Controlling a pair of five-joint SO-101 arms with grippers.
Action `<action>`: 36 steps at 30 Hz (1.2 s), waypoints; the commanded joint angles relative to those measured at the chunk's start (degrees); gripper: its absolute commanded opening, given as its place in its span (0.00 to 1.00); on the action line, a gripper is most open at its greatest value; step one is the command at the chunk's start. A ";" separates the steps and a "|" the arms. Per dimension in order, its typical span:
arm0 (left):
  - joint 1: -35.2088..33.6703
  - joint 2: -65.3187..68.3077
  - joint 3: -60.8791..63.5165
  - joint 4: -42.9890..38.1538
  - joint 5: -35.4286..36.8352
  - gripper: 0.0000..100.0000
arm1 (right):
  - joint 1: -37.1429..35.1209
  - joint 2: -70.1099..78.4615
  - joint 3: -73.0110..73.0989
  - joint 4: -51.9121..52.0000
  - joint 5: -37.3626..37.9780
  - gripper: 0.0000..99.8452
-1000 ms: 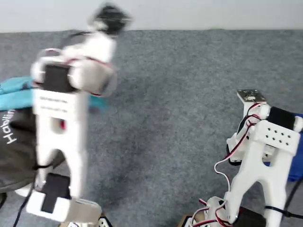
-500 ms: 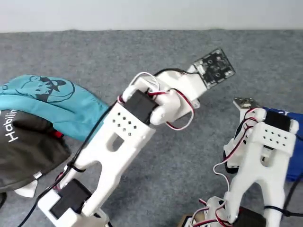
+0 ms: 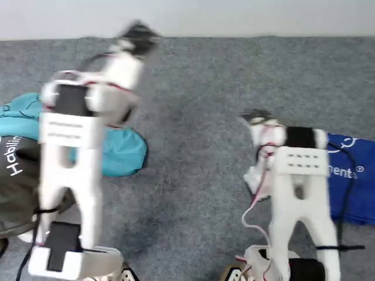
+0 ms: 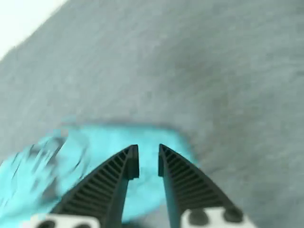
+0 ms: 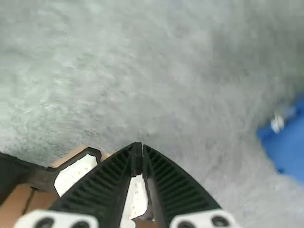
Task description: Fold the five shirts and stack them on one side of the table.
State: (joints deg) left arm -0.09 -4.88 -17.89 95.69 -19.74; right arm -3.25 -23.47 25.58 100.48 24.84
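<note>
Printed matter, by carrier:

1. Dark shirt point(image 3: 17, 187), left edge of the high view: white lettering running up the fabric, cut off at the teal shirt (only a few letters show).
2. Blue shirt point(image 3: 351, 181), right side: a short run of white lettering under a white outline emblem, its start hidden.
3. Teal shirt point(image 3: 120, 153): dark motif in the left wrist view, too blurred to read.
4. Left arm point(image 3: 64, 146): no print, just rows of small holes in its white link.
</note>
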 commanded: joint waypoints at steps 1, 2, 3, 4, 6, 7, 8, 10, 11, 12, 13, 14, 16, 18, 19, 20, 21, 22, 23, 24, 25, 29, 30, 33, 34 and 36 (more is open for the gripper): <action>-14.07 -3.25 -1.98 1.76 -2.81 0.09 | -11.30 -0.13 -3.16 -0.04 -0.53 0.01; -17.58 -3.25 -1.98 2.02 -3.52 0.09 | -14.11 0.84 -3.34 -0.84 -0.53 0.01; -20.75 -3.25 -1.89 2.20 -4.13 0.09 | -16.57 2.15 -3.78 -1.63 -0.53 0.02; -23.82 -3.25 -1.45 2.20 -4.57 0.09 | -18.95 3.82 -4.57 -2.24 -0.53 0.04; -29.36 -3.25 0.13 1.93 -6.24 0.09 | -22.99 7.78 -7.74 -3.12 -0.53 0.12; -31.91 -3.25 1.01 1.85 -7.38 0.09 | -24.75 10.07 -9.93 -3.21 -0.53 0.15; -34.02 -3.25 2.15 1.85 -8.53 0.09 | -26.33 12.53 -12.75 -3.21 -0.53 0.18; -37.80 -3.25 4.00 1.41 -10.11 0.09 | -29.58 17.71 -18.81 -3.21 -0.53 0.21; -39.47 -3.25 4.70 1.32 -10.73 0.09 | -31.16 20.53 -22.15 -3.21 -0.53 0.21; -41.14 -3.25 5.23 1.32 -10.90 0.09 | -32.75 23.43 -25.49 -3.21 -0.53 0.21; -42.46 -3.25 5.85 1.32 -11.25 0.09 | -34.15 26.51 -28.92 -3.47 -0.53 0.21; -43.78 -3.25 5.93 1.23 -11.52 0.09 | -35.56 29.67 -32.44 -3.56 -0.44 0.21; -46.07 -3.25 6.29 0.97 -11.60 0.09 | -37.85 36.26 -39.74 -3.91 -0.44 0.21; -47.56 -3.25 6.46 0.97 -11.60 0.09 | -39.96 42.95 -47.21 -3.91 -0.44 0.21; -48.09 -3.25 6.46 1.05 -11.60 0.09 | -41.01 46.29 -50.90 -3.56 -0.44 0.21; -48.62 -3.34 6.46 1.05 -11.60 0.09 | -42.07 49.36 -54.51 -3.30 -0.44 0.21; -49.14 -3.43 6.46 1.05 -11.60 0.09 | -43.03 52.35 -57.76 -3.12 -0.44 0.21; -49.49 -3.52 6.46 1.05 -11.60 0.09 | -44.00 55.08 -61.01 -2.59 -0.35 0.21; -49.85 -3.52 6.46 1.05 -11.60 0.09 | -44.97 57.63 -64.18 -2.15 -0.26 0.21; -50.20 -3.52 6.46 1.05 -11.87 0.09 | -45.85 60.26 -67.60 -1.63 -0.26 0.21; -50.55 -3.52 6.46 1.05 -11.96 0.09 | -46.46 62.64 -70.86 -1.10 -0.26 0.21; -51.34 -3.52 6.46 1.05 -11.96 0.09 | -48.57 71.60 -83.16 -0.31 -0.18 0.21; -51.43 -3.52 6.46 1.05 -11.96 0.09 | -49.01 73.45 -85.71 -0.31 -0.18 0.21; -51.60 -3.43 6.46 1.05 -11.96 0.09 | -49.80 78.99 -92.31 -0.40 -0.18 0.21; -51.60 -3.43 6.46 1.05 -11.96 0.09 | -49.89 80.75 -93.98 -0.40 -0.18 0.21; -51.60 -3.34 6.46 1.05 -11.87 0.09 | -49.89 84.09 -96.70 -0.40 -0.18 0.21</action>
State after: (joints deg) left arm -51.34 -5.23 -11.30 97.36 -31.34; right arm -52.57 58.46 -65.05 99.60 24.84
